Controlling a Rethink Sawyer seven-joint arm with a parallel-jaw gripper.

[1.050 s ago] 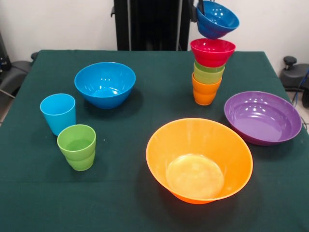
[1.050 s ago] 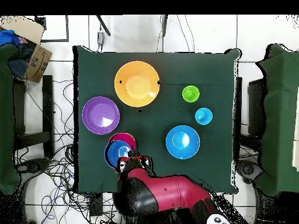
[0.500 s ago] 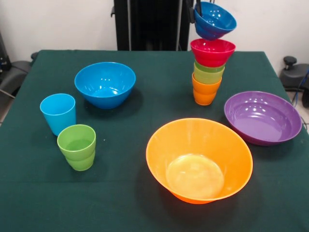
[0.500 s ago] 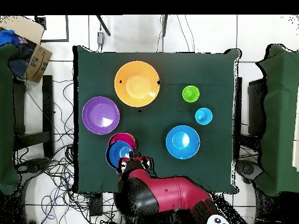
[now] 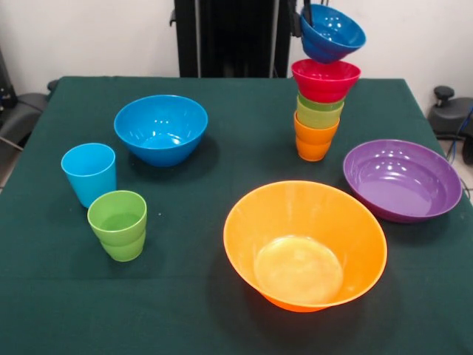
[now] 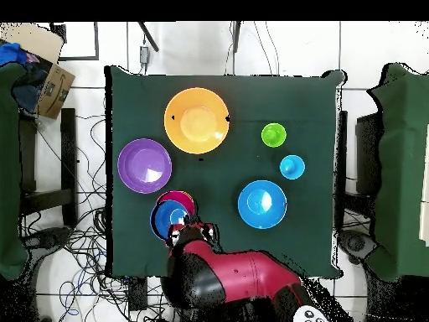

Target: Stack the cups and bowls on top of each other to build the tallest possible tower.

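The tower (image 5: 318,111) stands at the back right: an orange cup (image 5: 313,142) lowest, green and yellow cups nested in it, a red bowl (image 5: 325,80) on top. Just above it a small blue bowl (image 5: 334,33) hangs tilted, with my gripper (image 5: 305,15) shut on its rim. From overhead this blue bowl (image 6: 166,220) overlaps the red bowl (image 6: 178,199), beside the gripper (image 6: 186,230). On the cloth stand another blue bowl (image 5: 160,128), a light blue cup (image 5: 89,172), a green stepped cup (image 5: 118,224), a purple bowl (image 5: 401,179) and a large orange bowl (image 5: 304,244).
A dark green cloth (image 5: 222,170) covers the table. A cardboard box (image 6: 42,71) sits off the table's corner, and cables lie on the floor around the arm's base (image 6: 235,285).
The held blue bowl has shifted only slightly above the tower. Everything on the table has stayed where it was.
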